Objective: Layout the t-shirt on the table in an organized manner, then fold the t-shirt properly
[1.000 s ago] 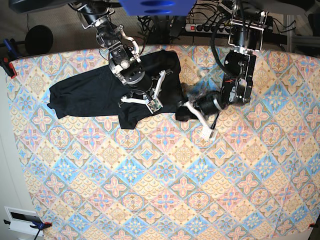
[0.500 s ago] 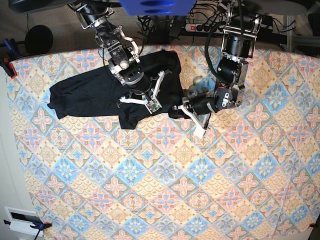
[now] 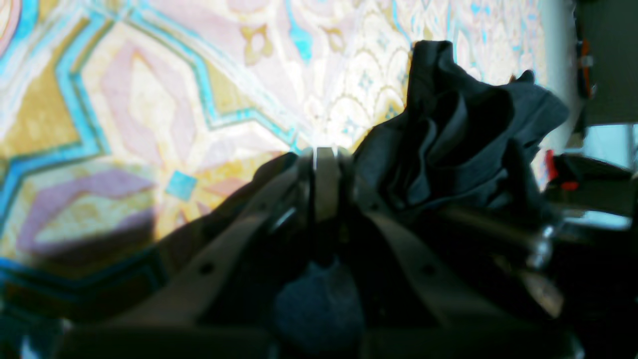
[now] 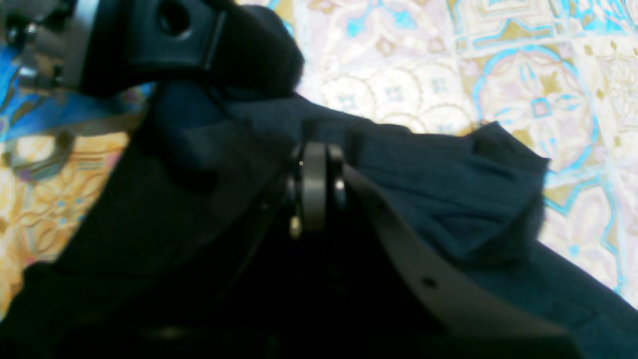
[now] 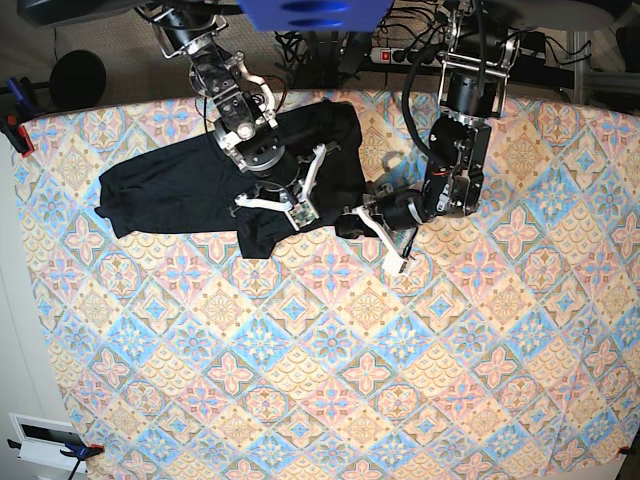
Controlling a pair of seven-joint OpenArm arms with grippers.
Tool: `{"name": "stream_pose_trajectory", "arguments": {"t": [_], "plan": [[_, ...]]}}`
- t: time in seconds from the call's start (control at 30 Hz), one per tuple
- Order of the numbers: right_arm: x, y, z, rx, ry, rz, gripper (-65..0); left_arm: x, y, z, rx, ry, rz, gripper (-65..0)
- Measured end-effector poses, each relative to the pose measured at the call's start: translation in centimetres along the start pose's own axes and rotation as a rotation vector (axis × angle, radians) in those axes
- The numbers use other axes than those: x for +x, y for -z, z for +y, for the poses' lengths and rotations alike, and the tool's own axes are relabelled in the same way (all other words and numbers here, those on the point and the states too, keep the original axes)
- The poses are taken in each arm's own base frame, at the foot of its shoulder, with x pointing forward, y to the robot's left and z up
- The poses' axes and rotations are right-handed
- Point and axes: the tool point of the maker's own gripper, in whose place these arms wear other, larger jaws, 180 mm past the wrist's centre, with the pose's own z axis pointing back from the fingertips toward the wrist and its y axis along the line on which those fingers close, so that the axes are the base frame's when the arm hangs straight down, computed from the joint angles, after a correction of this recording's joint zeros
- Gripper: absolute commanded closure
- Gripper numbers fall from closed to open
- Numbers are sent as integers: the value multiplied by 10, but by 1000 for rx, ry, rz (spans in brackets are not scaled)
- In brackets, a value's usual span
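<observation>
The plain black long-sleeved t-shirt [image 5: 210, 180] of thin, soft fabric lies crumpled across the far part of the table [image 5: 330, 380], a wide surface under cloth patterned in pink, blue and cream diamond tiles. In the base view most of the garment spreads out to the right-arm side of the 2 grippers.

The right gripper [image 5: 300, 205] is held above the shirt's near edge with its 2 white fingers [image 4: 314, 184] pressed together; the wrist view shows dark fabric bunched all around and under the tips, but whether any cloth is pinched between them I cannot tell.

The left gripper [image 5: 385, 235] sits just beside the shirt's outer end, low over the tiles. Its fingers [image 3: 324, 179] also meet with no gap. A ruffled fold of black cloth [image 3: 463, 134] stands up right next to them, apparently caught at the closed tips.
</observation>
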Motion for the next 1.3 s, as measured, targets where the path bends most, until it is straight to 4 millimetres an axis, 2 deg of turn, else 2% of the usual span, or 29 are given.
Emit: {"name": "stream_pose_trajectory", "arguments": {"t": [0.17, 0.3, 0.4, 0.5, 0.57, 0.67, 0.73, 0.97, 1.3], "plan": [[-5, -2, -38, -96, 42, 10, -1, -2, 0, 1, 6, 10, -4, 0], [-8, -2, -48, -111, 73, 14, -1, -2, 0, 1, 6, 9, -6, 0], [-20, -2, -62, -149, 92, 47, 0, -3, 0, 2, 6, 9, -5, 0], [-19, -9, -66, -168, 86, 49, 0, -3, 0, 2, 7, 9, -6, 0], [-6, -16, -60, -148, 77, 46, 0, -1, 0, 2, 7, 11, -7, 0], [28, -27, -41, -106, 38, -29, 0, -2, 0, 2, 8, 13, -4, 0], [40, -32, -29, -75, 26, -49, 0, -2, 0, 3, 15, 23, -3, 0], [20, -33, -1, -12, -14, 74, 0, 4, 0, 9, 54, 80, -36, 0], [4, -35, -3, -16, -16, 174, 0, 4, 1, 8, 51, 78, -34, 0]]}}
